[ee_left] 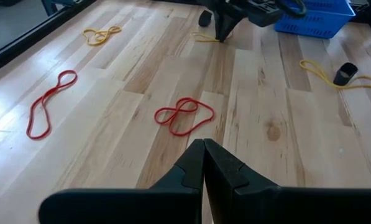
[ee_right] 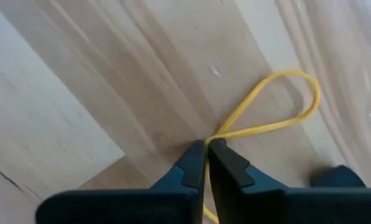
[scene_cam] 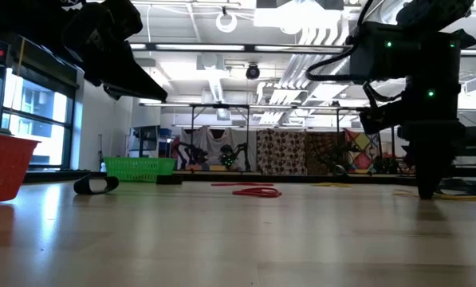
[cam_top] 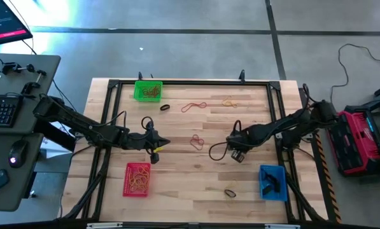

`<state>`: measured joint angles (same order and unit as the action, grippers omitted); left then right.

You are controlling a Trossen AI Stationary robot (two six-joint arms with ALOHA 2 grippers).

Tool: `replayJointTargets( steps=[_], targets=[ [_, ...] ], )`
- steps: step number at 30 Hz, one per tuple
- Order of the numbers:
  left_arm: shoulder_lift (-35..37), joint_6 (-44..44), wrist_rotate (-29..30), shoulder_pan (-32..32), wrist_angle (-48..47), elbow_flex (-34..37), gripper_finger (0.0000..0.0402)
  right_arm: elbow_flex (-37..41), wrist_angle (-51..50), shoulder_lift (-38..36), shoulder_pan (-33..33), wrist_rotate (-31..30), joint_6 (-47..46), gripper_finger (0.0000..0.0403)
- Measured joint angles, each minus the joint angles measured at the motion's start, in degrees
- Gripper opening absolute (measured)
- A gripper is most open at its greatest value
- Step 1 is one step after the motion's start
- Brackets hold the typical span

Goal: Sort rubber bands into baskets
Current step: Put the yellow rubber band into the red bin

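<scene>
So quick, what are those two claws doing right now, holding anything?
Left gripper: shut, holding nothing, above the table.
Right gripper: shut on a yellow rubber band, down at the table.

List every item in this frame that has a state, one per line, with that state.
right gripper: shut on the yellow rubber band, at the table.
left gripper: shut, empty, above the table.
green basket: upright, bands inside.
red basket: upright, bands inside.
blue basket: upright, something dark inside.
red rubber band: loose on the table, twisted into a figure-eight.
</scene>
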<state>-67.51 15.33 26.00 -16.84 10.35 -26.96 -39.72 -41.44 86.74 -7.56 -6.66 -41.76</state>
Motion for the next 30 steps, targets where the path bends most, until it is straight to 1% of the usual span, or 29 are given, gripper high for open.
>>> replayJointTargets(
  steps=[3,8,10,17,20,23,30],
  targets=[
    [0.00,0.02,-0.16,0.00,-0.02,-0.01,0.0000,-0.98,0.71,0.11,-0.95,-1.09,1.36,0.0012],
    [0.00,0.02,-0.19,0.00,-0.02,0.00,0.0000,-3.35,7.72,0.14,-4.45,-7.64,5.12,0.0002],
    [0.00,0.07,-0.64,0.00,0.04,0.00,0.0000,-3.26,12.80,0.33,-5.92,-8.63,7.11,0.0003],
    [0.00,0.04,-3.29,-0.02,0.31,0.00,0.0000,-3.31,31.17,0.20,-10.78,-19.30,14.60,0.0000],
    [-0.02,0.04,-3.30,-0.02,0.31,0.00,0.0000,-3.33,37.98,0.20,-11.49,-22.56,18.63,0.0000],
    [-0.02,-0.39,-3.30,-0.02,0.99,0.00,0.0000,-3.35,43.54,0.18,-11.58,-24.17,22.26,0.0000],
    [-0.02,-6.72,-3.41,-0.52,6.38,0.00,0.0015,-3.35,50.44,0.16,-11.58,-28.04,27.06,0.0000]
  ],
)
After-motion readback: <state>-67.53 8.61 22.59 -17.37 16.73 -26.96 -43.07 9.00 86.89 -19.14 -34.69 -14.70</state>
